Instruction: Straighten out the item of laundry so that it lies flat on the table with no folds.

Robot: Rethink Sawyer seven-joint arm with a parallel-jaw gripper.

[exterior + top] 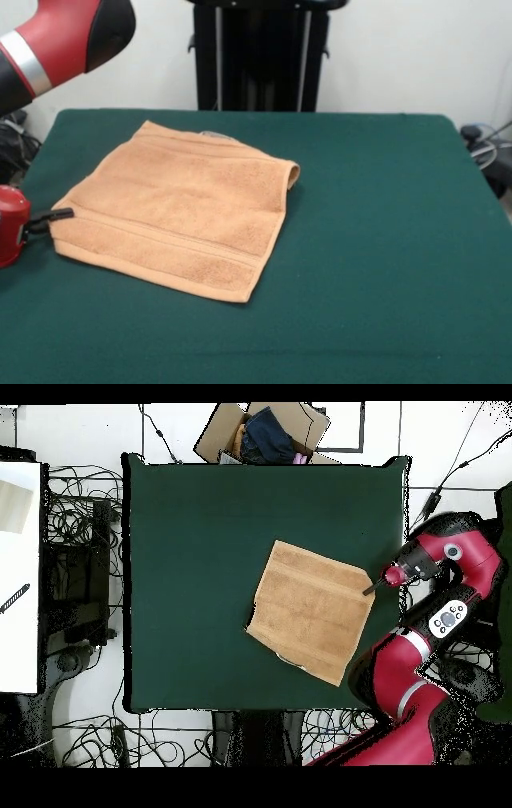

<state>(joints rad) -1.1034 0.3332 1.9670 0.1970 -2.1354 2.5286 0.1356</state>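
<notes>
The gripper [58,214] sits at the left edge of the front view, its dark tip touching the corner of the hand towel [180,210]; it is clenched. Probably it is there to tug that corner outward. The orange-tan towel lies left of centre on the green table [384,240], mostly flat, one upper-right corner curled over.
</notes>
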